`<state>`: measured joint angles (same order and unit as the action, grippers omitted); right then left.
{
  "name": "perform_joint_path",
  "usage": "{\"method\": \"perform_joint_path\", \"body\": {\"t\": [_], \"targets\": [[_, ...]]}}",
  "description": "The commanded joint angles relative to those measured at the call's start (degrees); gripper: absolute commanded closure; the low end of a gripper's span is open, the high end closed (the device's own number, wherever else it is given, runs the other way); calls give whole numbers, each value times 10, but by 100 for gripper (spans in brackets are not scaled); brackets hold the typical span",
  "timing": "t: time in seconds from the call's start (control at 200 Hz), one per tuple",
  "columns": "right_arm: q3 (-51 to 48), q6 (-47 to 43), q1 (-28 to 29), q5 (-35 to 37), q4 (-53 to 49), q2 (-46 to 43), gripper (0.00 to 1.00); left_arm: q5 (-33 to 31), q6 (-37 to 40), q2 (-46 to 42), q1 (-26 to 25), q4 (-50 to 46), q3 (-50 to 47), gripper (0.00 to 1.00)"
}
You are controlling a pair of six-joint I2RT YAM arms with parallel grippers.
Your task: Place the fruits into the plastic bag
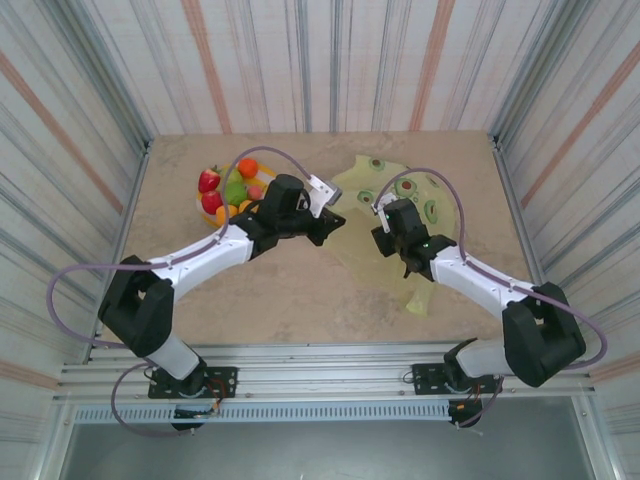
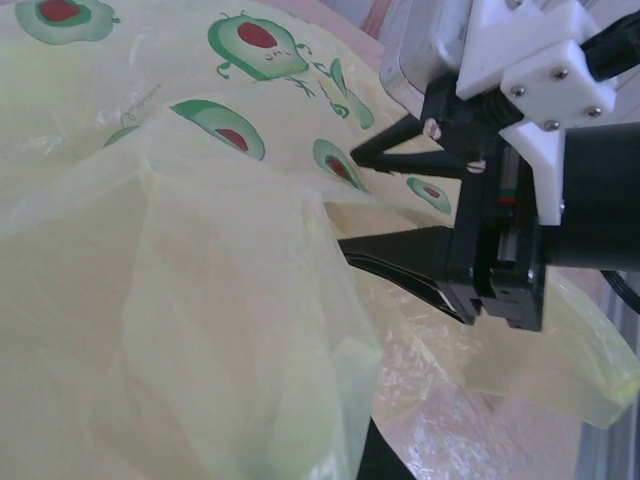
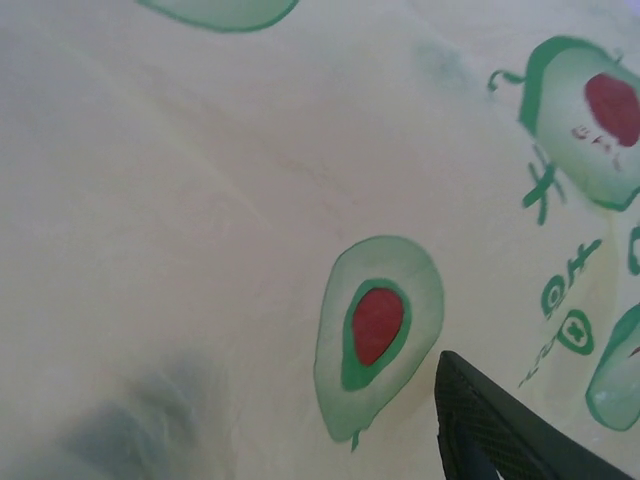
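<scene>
Nearest you, the bag (image 1: 362,256) starts close to the table's front edge on the right and runs back toward the far right corner, and both arms are working on it, so call this the opening step, with no fruit going in yet. Your left gripper (image 1: 328,228) is clamped shut at the bag's left edge, and in the left wrist view the film tents up right against the lens, so I judge it has the edge pinched. Just beside it over the bag, your right gripper (image 2: 346,201) has its jaws standing apart with nothing between them but air and plastic behind. Next you need a mouth. Get the right fingers onto the other layer of film and pull the two sides apart, gently, because this crinkly stuff will slide or collapse. No fruit in the bag that I can make out. Farther back, toward the far left corner, the plate (image 1: 268,178) holds all the fruits (image 1: 232,188) in a pile, with strawberries, a green piece, orange ones and a small pink one, well apart from the bag.
</scene>
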<state>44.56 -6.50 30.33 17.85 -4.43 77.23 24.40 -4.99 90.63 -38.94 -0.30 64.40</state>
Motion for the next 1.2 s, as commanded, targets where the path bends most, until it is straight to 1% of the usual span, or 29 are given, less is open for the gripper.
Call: {"method": "perform_joint_path", "body": {"t": [0.0, 0.105, 0.16, 0.195, 0.281, 0.311, 0.351, 0.416, 0.491, 0.511, 0.581, 0.641, 0.721, 0.832, 0.897, 0.957, 1.017, 1.122, 1.192], "targets": [[-7, -39, 5, 18, 74, 16, 37, 47, -17, -21, 10, -15, -10, 100], [-2, -62, 7, -1, 110, 38, 36, 57, -19, -22, 20, -20, -14, 100], [6, -76, 7, -5, 121, 52, 39, 61, -22, -21, 27, -21, -15, 100], [13, -84, 7, -2, 122, 59, 46, 63, -23, -20, 31, -23, -15, 100], [29, -92, 8, 9, 106, 68, 73, 62, -34, -20, 43, -23, -19, 100], [34, -91, 8, 8, 94, 66, 80, 59, -38, -20, 49, -21, -21, 100], [41, -81, 8, 0, 71, 60, 89, 48, -43, -20, 55, -18, -23, 98], [55, -45, 9, -20, 20, 42, 100, 18, -44, -17, 60, -18, -24, 94], [79, 21, 9, -51, -53, 22, 100, -25, -39, -10, 60, -21, -21, 85], [86, 38, 9, -59, -73, 19, 100, -33, -38, -8, 60, -21, -20, 81], [113, 103, 9, -73, -137, 13, 100, -52, -41, -3, 61, -19, -17, 58], [130, 154, 7, -81, -179, 14, 100, -64, -47, -3, 62, -18, -14, 49], [150, 214, -3, -105, -217, 19, 100, -74, -60, -16, 64, -16, -15, 43], [167, 271, -20, -139, -231, 31, 100, -76, -86, -53, 72, -5, -29, 36], [176, 295, -32, -162, -226, 41, 100, -73, -109, -81, 82, -5, -39, 26], [185, 311, -42, -181, -219, 54, 100, -57, -131, -109, 98, -7, -52, 16], [194, 323, -48, -197, -212, 69, 100, -40, -154, -139, 119, -3, -71, 9], [206, 341, -53, -229, -195, 93, 100, -26, -187, -192, 156, 7, -113, 5], [213, 349, -54, -240, -187, 108, 100, -44, -198, -224, 182, 5, -140, 5]]}}
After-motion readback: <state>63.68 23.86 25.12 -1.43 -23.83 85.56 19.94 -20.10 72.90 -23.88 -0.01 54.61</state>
